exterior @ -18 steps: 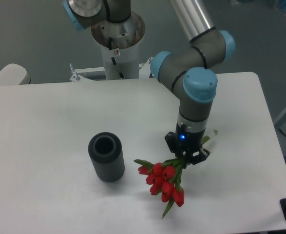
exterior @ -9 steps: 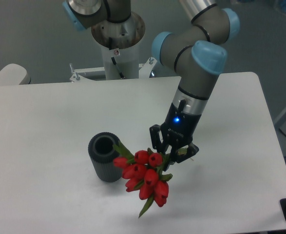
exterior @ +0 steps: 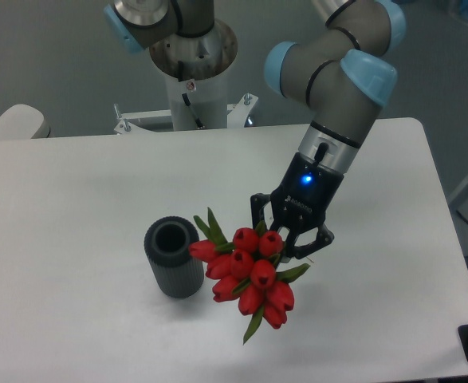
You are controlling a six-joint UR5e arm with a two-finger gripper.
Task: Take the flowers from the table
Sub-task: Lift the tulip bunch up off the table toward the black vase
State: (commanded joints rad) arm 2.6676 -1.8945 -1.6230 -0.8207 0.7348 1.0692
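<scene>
- The flowers (exterior: 245, 271) hang from my pincer (exterior: 291, 241), just below and left of it, above the table (exterior: 74, 199)
- The ribbed cylinder (exterior: 174, 257) stands on the table, left of my pincer, beside the flowers

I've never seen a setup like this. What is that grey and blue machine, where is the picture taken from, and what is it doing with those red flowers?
It is a robot arm with grey tubes and blue joint caps. One fixed camera looks down at the white table from above and in front. At the arm's tip sits a black two-finger gripper, a simple claw, shut on the stems of the flowers, a bunch of red tulips that looks lifted off the tabletop. A dark ribbed cylinder, open at the top, stands on the table beside them.
</scene>
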